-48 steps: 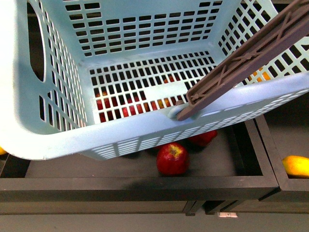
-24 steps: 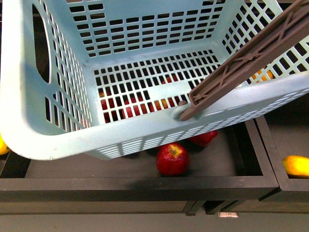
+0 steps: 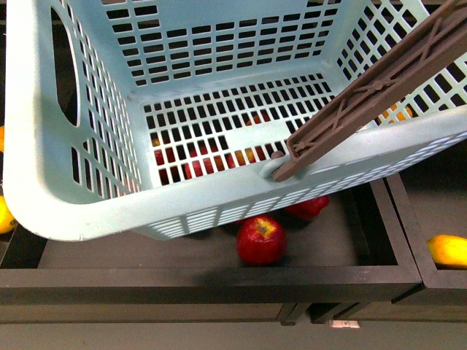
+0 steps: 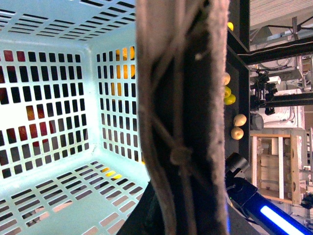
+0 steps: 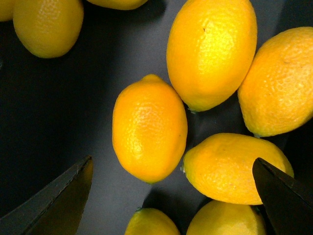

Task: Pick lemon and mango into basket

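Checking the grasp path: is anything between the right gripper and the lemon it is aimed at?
Nothing visible. The right gripper is open over the lemon, though a neighbouring lemon lies close beside it.

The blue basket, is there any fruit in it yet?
Empty: the basket has a bare slotted floor in both views; the red apples lie beneath it.
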Available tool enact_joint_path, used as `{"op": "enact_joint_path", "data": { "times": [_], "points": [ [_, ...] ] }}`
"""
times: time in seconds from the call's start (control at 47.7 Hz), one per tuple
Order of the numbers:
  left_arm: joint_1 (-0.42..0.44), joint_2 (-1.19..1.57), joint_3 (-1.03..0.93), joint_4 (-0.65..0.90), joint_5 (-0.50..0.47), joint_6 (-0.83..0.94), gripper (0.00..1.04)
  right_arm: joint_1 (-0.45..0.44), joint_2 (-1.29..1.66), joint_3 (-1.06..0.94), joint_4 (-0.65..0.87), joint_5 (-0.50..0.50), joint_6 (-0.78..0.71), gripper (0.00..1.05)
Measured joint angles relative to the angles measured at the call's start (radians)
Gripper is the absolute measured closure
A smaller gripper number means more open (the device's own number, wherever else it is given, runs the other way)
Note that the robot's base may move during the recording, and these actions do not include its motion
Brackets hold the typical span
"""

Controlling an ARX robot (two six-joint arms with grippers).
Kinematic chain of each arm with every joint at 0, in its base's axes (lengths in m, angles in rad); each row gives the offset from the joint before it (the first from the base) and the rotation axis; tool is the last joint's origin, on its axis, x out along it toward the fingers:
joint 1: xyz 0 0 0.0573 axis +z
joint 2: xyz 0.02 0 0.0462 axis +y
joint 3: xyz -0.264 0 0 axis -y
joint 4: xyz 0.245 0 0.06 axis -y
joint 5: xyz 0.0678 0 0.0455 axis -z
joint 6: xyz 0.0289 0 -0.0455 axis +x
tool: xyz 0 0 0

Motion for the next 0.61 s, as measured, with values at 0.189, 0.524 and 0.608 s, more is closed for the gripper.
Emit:
{"op": "enact_joint_path", "data": {
  "times": [0.189,0.524,0.608],
  "points": [
    [0.000,0.000,0.000,0.000,0.000,0.000,1.00,0.016,0.084,0.088,-0.033,0.004,0.012,0.09],
    [0.000,0.000,0.000,0.000,0.000,0.000,1.00,0.045,0.152,0.195,-0.069,0.004,0.039,0.09],
    [0.000,0.000,0.000,0.000,0.000,0.000,1.00,0.051,0.170,0.222,-0.079,0.006,0.043,0.09]
  ]
}}
